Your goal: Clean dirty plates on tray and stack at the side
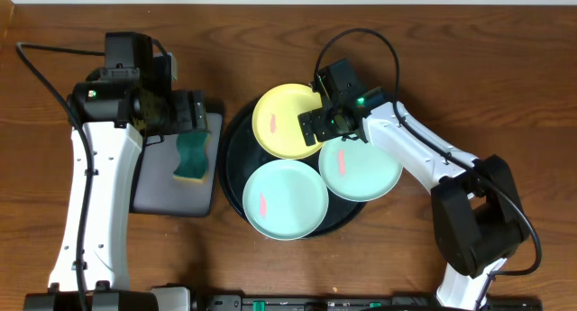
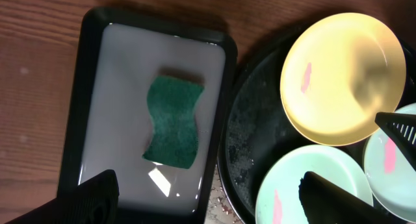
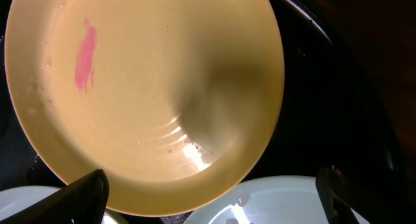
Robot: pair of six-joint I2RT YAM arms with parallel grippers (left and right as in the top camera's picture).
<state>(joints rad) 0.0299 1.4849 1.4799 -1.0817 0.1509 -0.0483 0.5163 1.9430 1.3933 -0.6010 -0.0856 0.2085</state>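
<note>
Fingers [image 2: 91,198] of my left gripper [image 1: 196,113] are spread as wide as they go and hold nothing; they hang above the green sponge [image 2: 172,123], which lies in the small rectangular tray [image 2: 117,68] at the left, on what looks like a film of water. The right gripper [image 1: 325,126] is just as wide open and also empty, poised over the right edge of the yellow plate [image 3: 149,87]. All three plates are on the round black tray [image 1: 230,167]. The yellow one is at the far side, with a pink smear [image 3: 86,55] on its left half. One mint plate [image 1: 284,200] sits near and to the left, the other mint plate [image 1: 361,167] to the right, and both carry a reddish streak. Nothing is stacked at the side, so I judge the cleaning has not begun. My worry is the crowding. The yellow plate's near edge appears to lie over both mint rims, and its far edge seems to ride on the tray's rim. A pinch on one side could tip it or push it into its neighbours. The tray floor looks wet, so a plate may slide away from closing fingers. A soaked sponge could also drip across the table, or fold and slip if I grab it off-centre.
</note>
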